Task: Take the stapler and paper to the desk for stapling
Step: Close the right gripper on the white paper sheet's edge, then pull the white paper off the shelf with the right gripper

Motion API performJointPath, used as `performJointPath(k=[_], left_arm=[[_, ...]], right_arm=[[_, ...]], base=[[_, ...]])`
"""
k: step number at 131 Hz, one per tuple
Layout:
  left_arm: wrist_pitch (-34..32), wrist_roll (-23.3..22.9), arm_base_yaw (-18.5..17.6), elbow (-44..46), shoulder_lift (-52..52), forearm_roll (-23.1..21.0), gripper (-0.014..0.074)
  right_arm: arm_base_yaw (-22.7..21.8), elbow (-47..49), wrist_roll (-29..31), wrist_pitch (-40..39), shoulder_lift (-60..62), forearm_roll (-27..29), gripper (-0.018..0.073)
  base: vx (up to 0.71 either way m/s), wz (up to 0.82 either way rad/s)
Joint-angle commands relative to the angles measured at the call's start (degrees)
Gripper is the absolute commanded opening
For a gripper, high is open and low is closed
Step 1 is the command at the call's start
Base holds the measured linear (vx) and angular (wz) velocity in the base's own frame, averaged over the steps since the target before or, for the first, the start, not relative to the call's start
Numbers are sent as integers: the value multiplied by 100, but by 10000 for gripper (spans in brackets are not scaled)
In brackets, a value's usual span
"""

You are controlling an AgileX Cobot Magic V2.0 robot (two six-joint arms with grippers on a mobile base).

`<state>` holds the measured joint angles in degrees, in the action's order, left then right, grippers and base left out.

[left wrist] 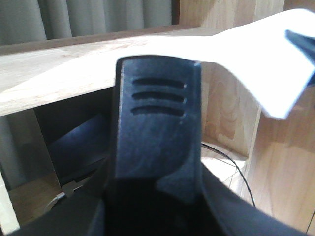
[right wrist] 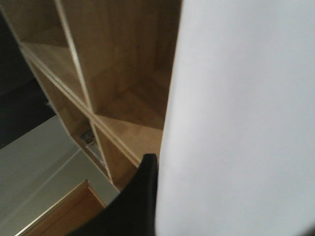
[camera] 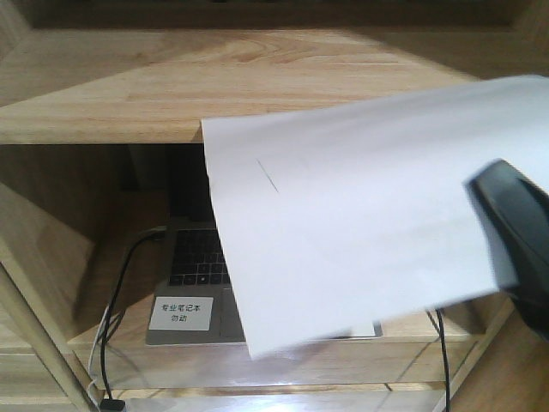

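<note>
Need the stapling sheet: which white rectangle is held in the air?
The large plain paper, pinched at its edge by the right gripper; the small printed labels sit flat on the laptop.

One plain white rectangular paper sheet (camera: 360, 223) is in view, marked by one short dark crease line (camera: 268, 176). Beneath it sits one grey slab-shaped laptop (camera: 184, 296) bearing two small white printed labels (camera: 180, 313), flanked by two thin black cables (camera: 120, 283), one at each side, and one thin white cable (camera: 101, 330) at the left. One light wooden shelf unit (camera: 171, 86) holds the laptop, and one black moulded plastic part (left wrist: 157, 142) in the left wrist view carries three short parallel slots (left wrist: 158, 97).
</note>
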<state>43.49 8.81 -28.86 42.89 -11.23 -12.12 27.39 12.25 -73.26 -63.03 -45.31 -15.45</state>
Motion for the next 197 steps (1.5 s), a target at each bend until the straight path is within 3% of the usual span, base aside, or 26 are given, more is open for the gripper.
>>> performJointPath(k=[1, 42, 70, 103, 134, 168, 197], left_arm=[[-662, -12, -19, 151, -80, -92, -6], [-662, -12, -19, 151, -80, -92, -6], [-662, -12, -19, 151, -80, -92, -6], [-662, -12, -19, 151, -80, -92, -6], [-662, -12, -19, 151, -80, -92, -6], [-657, -12, -19, 151, -80, -92, -6], [-657, -12, -19, 151, -80, -92, -6]], right_arm=[[-3, -133, -59, -149, 414, 165, -7], [-3, -1206, -45, -82, 1845, 1267, -7], [-3, -1258, 168, 90, 2431, 1451, -7], [-22, -1241, 174, 104, 2708, 1369, -7], [-465, -819, 116, 136, 2709, 446, -7], [-1097, -722, -173, 184, 2758, 445, -5], [-1279, -722, -208, 179, 2758, 447, -6]], base=[[0, 0], [0, 0], [0, 0], [0, 0], [0, 0], [0, 0], [0, 0]])
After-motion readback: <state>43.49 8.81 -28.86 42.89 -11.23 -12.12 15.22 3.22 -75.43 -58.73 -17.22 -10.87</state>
